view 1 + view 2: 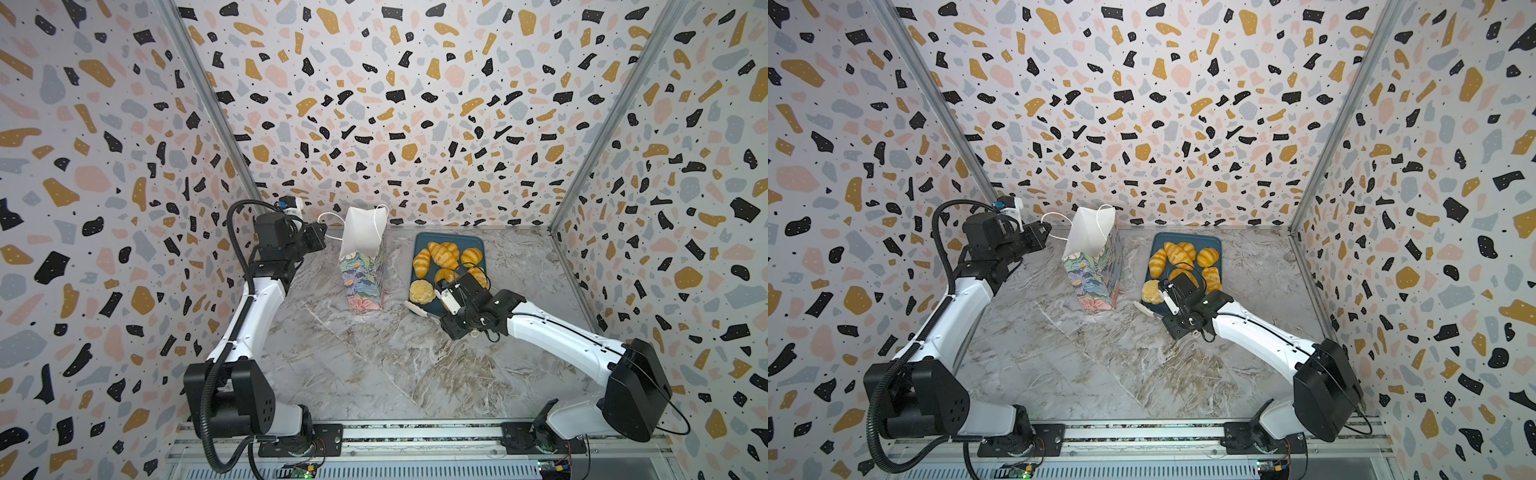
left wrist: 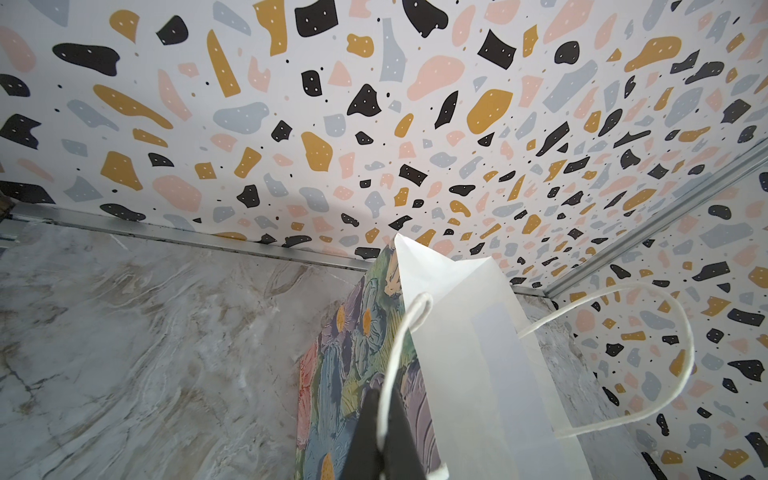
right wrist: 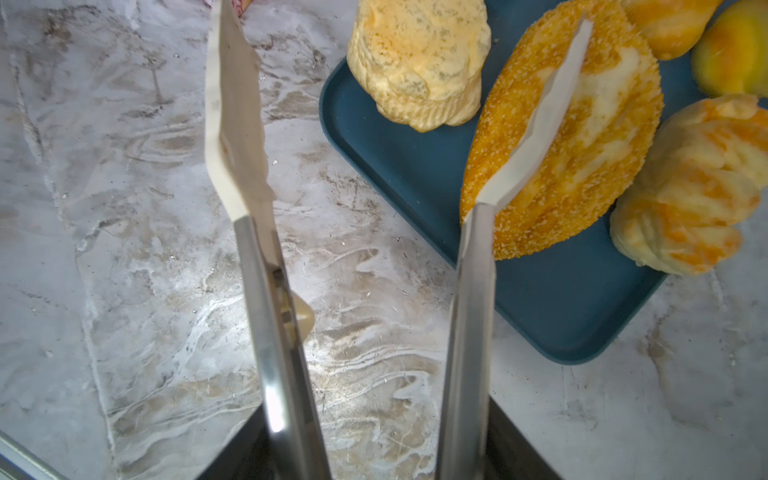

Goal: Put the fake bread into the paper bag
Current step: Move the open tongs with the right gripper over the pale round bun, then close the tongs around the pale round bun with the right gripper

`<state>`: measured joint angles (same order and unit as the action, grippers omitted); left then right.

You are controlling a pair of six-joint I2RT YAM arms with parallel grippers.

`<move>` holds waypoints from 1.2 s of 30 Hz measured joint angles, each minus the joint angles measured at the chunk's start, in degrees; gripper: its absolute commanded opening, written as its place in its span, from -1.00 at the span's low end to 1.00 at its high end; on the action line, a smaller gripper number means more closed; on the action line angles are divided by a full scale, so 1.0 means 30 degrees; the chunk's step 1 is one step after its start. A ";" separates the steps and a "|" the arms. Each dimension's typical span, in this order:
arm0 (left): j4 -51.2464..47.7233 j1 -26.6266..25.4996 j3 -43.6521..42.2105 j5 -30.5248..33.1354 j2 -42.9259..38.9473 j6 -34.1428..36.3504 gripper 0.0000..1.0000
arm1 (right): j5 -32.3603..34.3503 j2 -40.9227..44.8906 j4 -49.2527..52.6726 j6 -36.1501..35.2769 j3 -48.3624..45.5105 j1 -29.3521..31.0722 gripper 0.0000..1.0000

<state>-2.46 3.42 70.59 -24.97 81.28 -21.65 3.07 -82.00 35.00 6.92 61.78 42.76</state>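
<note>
Left: my left gripper (image 2: pixel 380 436) is pinched shut on the paper bag's (image 1: pixel 361 270) cord handle (image 2: pixel 399 332), bag upright | Right: my right gripper (image 1: pixel 453 296) clasps tongs (image 3: pixel 270 311), tips apart, nothing between them | Bread: fake bread (image 1: pixel 442 255) on blue tray (image 3: pixel 540 299) beside the bag | Step: reaching for the speckled loaf (image 3: pixel 582 166) | Next, I judge: bring both tips astride it, then squeeze.

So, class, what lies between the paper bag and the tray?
Bare marble tabletop from paper bag to tray, in both top views; a tong tip pokes in by the tray's near corner.

top views: high, looking down, same scene | wrists: close, forward
</note>
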 measured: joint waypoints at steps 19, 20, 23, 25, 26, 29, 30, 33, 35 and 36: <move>0.0000 0.0000 0.0000 0.0000 0.0000 0.0000 -1.00 | 0.0255 -0.2324 -0.0328 -0.0474 0.1100 0.0168 0.16; 0.0000 0.0000 0.0000 0.0000 0.0000 0.0000 -1.00 | 0.0299 -0.2463 -0.0364 -0.0503 0.1231 0.0168 0.15; -0.0007 0.0000 0.0000 0.0000 0.0000 0.0000 -1.00 | 0.0444 -0.2776 -0.0437 -0.0627 0.1545 0.0168 0.15; 0.0000 0.0000 0.0000 0.0000 0.0000 0.0000 -1.00 | 0.0539 -0.2929 -0.0444 -0.0685 0.1698 0.0168 0.14; 0.0000 0.0000 0.0000 0.0000 0.0000 0.0000 -1.00 | 0.0561 -0.3031 -0.0474 -0.0707 0.1756 0.0168 0.13; 0.0000 0.0000 0.0000 0.0000 0.0000 0.0000 -1.00 | 0.0605 -0.3453 -0.0474 -0.0707 0.2018 0.0168 0.11; 0.0000 0.0000 0.0000 0.0000 0.0000 0.0000 -1.00 | 0.0627 -0.3614 -0.0488 -0.0707 0.2091 0.0168 0.11; 0.0000 0.0000 0.0000 -0.0007 0.0000 -0.0007 -1.00 | 0.0750 -0.4124 -0.0466 -0.0707 0.2200 0.0168 0.12; 0.0000 0.0000 0.0000 -0.0007 0.0000 -0.0007 -1.00 | 0.0925 -0.4459 -0.0357 -0.0707 0.2280 0.0168 0.12; 0.0000 0.0000 0.0000 -0.0007 0.0000 -0.0007 -1.00 | 0.0998 -0.4554 -0.0335 -0.0707 0.2288 0.0168 0.12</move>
<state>-2.46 3.42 70.59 -24.99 81.28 -21.67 6.07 -95.66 34.00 4.80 68.64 43.27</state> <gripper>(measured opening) 0.046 0.558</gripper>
